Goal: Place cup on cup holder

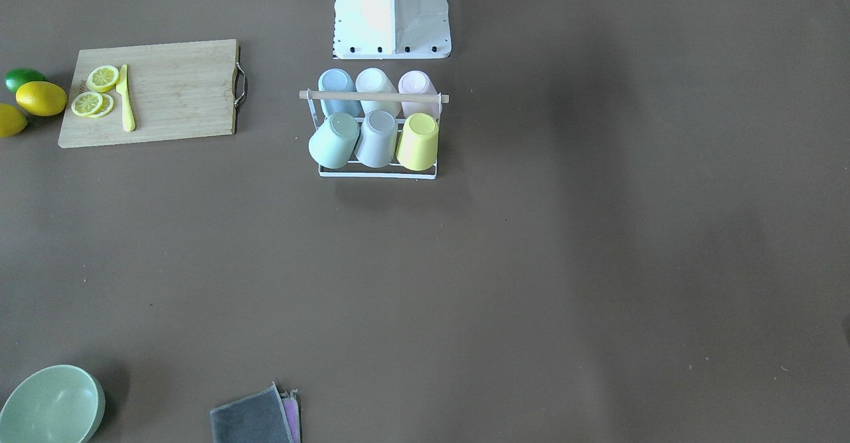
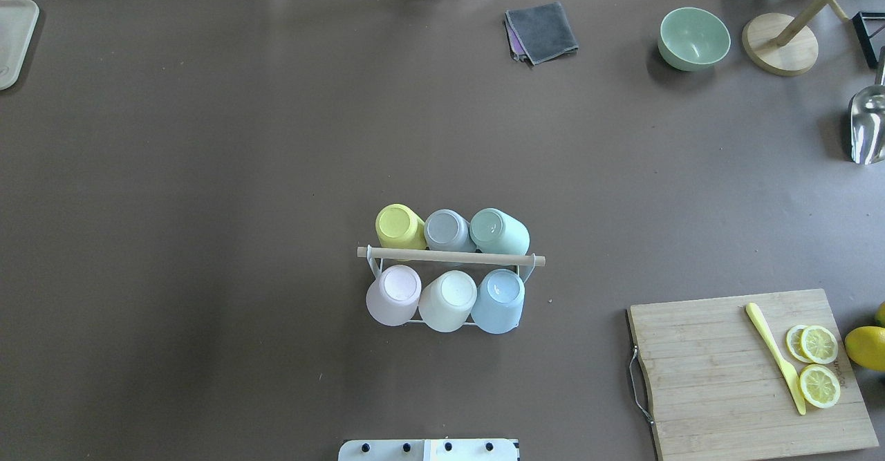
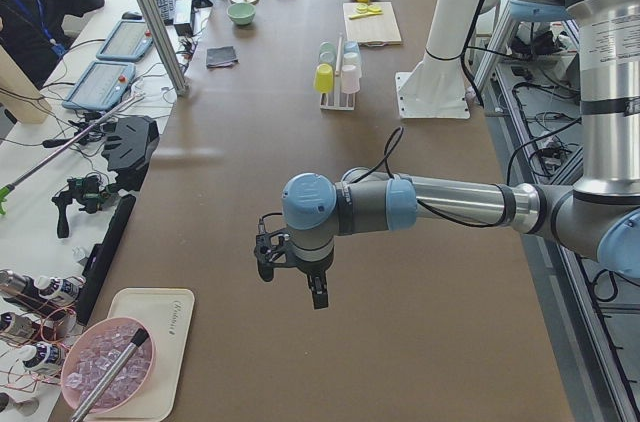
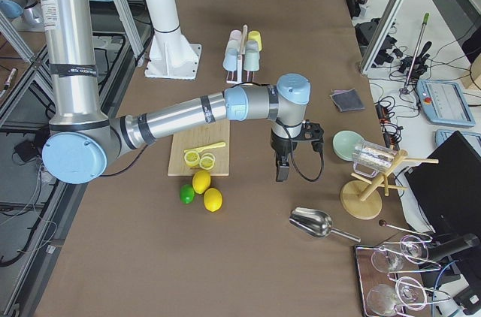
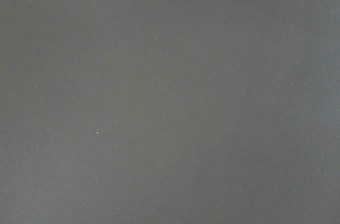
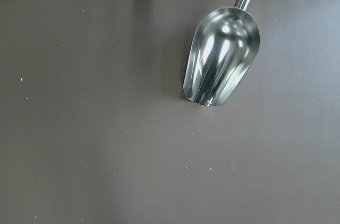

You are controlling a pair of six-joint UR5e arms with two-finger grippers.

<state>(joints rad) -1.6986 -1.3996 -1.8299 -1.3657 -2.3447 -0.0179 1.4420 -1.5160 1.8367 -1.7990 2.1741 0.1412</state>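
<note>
Since six cups point(image 2: 448, 300) sit upside down on the cup holder point(image 2: 451, 258), three on each side of its wooden rod, the placing step looks finished rather than in hand. The holder stands on the worktop point(image 2: 207, 171) near the robot's base point(image 2: 429, 450), and no loose cup shows anywhere around it. The left pincer point(image 3: 300, 282) hangs above bare worktop well apart from the holder, toward the robot's left end. The right pincer point(image 4: 284, 165) hangs well apart from the holder on the other side, beyond the cutting board point(image 2: 747, 371), with a metal scoop point(image 6: 222, 57) lying under its wrist camera. Whether either pincer's jaws are apart or together cannot be told, as only the side views show them. With every place seemingly filled, the next move probably calls for no grasp, just keeping both arms clear of the holder.
</note>
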